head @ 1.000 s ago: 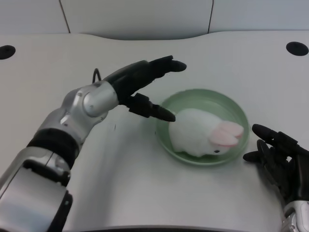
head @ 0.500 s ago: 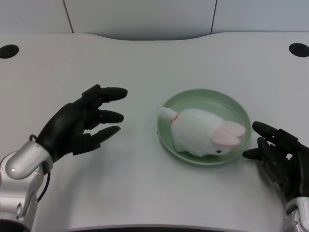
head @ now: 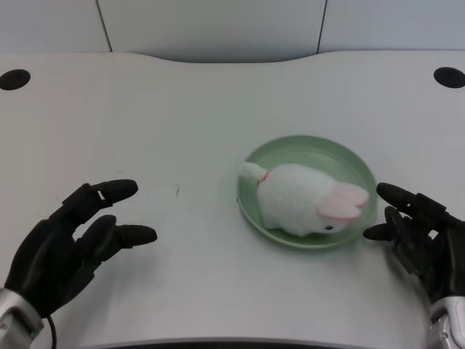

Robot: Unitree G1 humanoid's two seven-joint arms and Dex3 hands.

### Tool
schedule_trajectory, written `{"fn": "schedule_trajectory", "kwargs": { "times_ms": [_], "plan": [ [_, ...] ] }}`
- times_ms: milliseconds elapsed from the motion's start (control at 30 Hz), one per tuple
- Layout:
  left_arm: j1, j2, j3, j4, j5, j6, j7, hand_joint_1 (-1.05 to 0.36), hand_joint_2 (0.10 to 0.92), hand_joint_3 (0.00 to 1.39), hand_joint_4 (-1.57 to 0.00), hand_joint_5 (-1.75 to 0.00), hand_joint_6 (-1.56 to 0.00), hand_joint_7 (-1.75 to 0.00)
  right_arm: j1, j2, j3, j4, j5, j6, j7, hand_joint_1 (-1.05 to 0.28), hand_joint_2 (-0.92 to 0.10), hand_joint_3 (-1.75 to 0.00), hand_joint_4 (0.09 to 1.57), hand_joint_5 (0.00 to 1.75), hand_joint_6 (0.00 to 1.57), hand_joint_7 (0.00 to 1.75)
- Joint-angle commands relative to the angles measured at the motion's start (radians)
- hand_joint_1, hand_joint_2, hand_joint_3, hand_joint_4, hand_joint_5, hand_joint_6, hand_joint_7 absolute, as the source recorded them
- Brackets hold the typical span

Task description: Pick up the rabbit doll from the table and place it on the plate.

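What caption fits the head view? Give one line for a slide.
Rabbit lies on the green plate; the open left hand is apart from it at the table's near left.

The rabbit doll (head: pixel 301 203) looks fluffy plush; the green plate (head: pixel 312 151) smooth, faintly glossy; the table (head: pixel 218 102) matt white.

The left hand (head: pixel 65 251) sits at the lower left of the frame, fingers spread apart and pointing toward the right, holding nothing. Only a sliver of its silver wrist (head: pixel 13 326) shows at the bottom left corner (the forearm is out of frame). The right hand (head: pixel 421 236) lies at the lower right edge, fingers pointing left.
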Motion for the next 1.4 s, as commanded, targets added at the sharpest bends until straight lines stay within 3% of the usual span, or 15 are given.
{"fn": "schedule_trajectory", "kwargs": {
  "times_ms": [33, 200, 267, 333, 467, 567, 700, 800, 867, 1000, 1067, 1200, 1300, 1367, 1400],
  "plan": [
    [0.055, -0.008, 0.029, -0.009, -0.015, 0.0, -0.004, -0.76, 0.921, 0.34, -0.39, -1.24, -0.11, -1.08, 0.008, -0.023, 0.001, -0.004, -0.003, -0.011, -0.011, -0.39, -0.92, -0.36, 0.82, 1.13, 0.94, 0.08],
    [0.08, -0.032, 0.049, 0.024, -0.005, -0.064, -0.011, -0.79, 0.921, 0.34, -0.43, -1.2, -0.16, -1.02, 0.006, -0.039, 0.007, 0.001, -0.013, -0.015, -0.012, -0.38, -0.92, -0.33, 0.81, 1.21, 0.94, 0.09],
    [0.076, -0.035, 0.053, 0.045, -0.001, -0.088, -0.02, -0.79, 0.921, 0.37, -0.42, -1.21, -0.15, -1.02, 0.005, -0.044, 0.007, 0.003, -0.011, -0.02, -0.006, -0.38, -0.92, -0.33, 0.81, 1.21, 0.94, 0.1],
    [0.071, -0.041, 0.053, 0.06, 0.005, -0.103, -0.017, -0.78, 0.921, 0.38, -0.41, -1.21, -0.16, -1.03, 0.002, -0.047, 0.001, 0.008, -0.002, -0.029, 0.009, -0.38, -0.92, -0.32, 0.8, 1.21, 0.94, 0.1],
    [0.071, -0.054, 0.053, 0.069, 0.01, -0.1, 0.005, -0.77, 0.921, 0.37, -0.43, -1.23, -0.19, -1.02, -0.004, -0.052, -0.013, 0.018, 0.014, -0.023, 0.03, -0.36, -0.92, -0.34, 0.77, 1.19, 0.94, 0.11],
    [0.067, -0.058, 0.053, 0.083, 0.027, -0.111, 0.02, -0.76, 0.921, 0.38, -0.43, -1.24, -0.2, -1.02, -0.008, -0.052, -0.015, 0.019, 0.012, -0.017, 0.018, -0.38, -0.92, -0.36, 0.75, 1.16, 0.95, 0.11],
    [0.053, -0.055, 0.055, 0.111, 0.059, -0.133, 0.037, -0.76, 0.921, 0.39, -0.41, -1.27, -0.19, -1.08, -0.013, -0.05, -0.008, 0.015, -0.003, -0.003, -0.027, -0.39, -0.92, -0.34, 0.74, 1.14, 0.95, 0.12],
    [0.051, -0.06, 0.057, 0.12, 0.073, -0.148, 0.051, -0.75, 0.921, 0.4, -0.44, -1.31, -0.21, -1.11, -0.014, -0.05, -0.004, 0.015, -0.006, 0.006, -0.042, -0.37, -0.92, -0.34, 0.73, 1.13, 0.96, 0.12],
    [0.049, -0.057, 0.055, 0.127, 0.097, -0.154, 0.069, -0.75, 0.921, 0.4, -0.41, -1.35, -0.21, -1.14, -0.014, -0.051, -0.003, 0.016, -0.002, 0.006, -0.034, -0.37, -0.92, -0.34, 0.71, 1.12, 0.95, 0.12],
    [0.048, -0.041, 0.048, 0.159, 0.148, -0.203, 0.07, -0.74, 0.921, 0.41, -0.3, -1.43, -0.17, -1.21, -0.01, -0.048, 0.0, 0.013, -0.004, 0.0, -0.036, -0.39, -0.92, -0.33, 0.7, 1.11, 0.95, 0.12],
    [0.046, -0.039, 0.046, 0.178, 0.167, -0.234, 0.066, -0.74, 0.921, 0.41, -0.28, -1.43, -0.16, -1.22, -0.009, -0.046, -0.005, 0.012, 0.007, 0.0, -0.02, -0.39, -0.92, -0.32, 0.72, 1.12, 0.95, 0.12],
    [0.053, -0.038, 0.037, 0.181, 0.205, -0.257, 0.086, -0.73, 0.921, 0.43, -0.28, -1.46, -0.15, -1.22, -0.006, -0.047, -0.005, 0.01, 0.006, -0.01, -0.012, -0.38, -0.92, -0.34, 0.76, 1.14, 0.95, 0.12],
    [0.071, -0.05, 0.028, 0.15, 0.224, -0.242, 0.125, -0.7, 0.921, 0.44, -0.28, -1.47, -0.16, -1.23, -0.002, -0.047, -0.002, 0.005, 0.001, -0.014, -0.017, -0.39, -0.92, -0.35, 0.74, 1.14, 0.94, 0.11],
    [0.08, -0.05, 0.023, 0.137, 0.222, -0.235, 0.13, -0.68, 0.921, 0.45, -0.29, -1.47, -0.16, -1.22, 0.0, -0.052, 0.005, 0.005, -0.011, -0.019, -0.025, -0.39, -0.92, -0.36, 0.75, 1.15, 0.94, 0.11],
    [0.084, -0.049, 0.021, 0.132, 0.22, -0.234, 0.131, -0.68, 0.921, 0.46, -0.29, -1.47, -0.16, -1.21, 0.0, -0.053, 0.004, 0.007, -0.01, -0.02, -0.023, -0.38, -0.92, -0.36, 0.75, 1.16, 0.94, 0.11]
  ]
}}
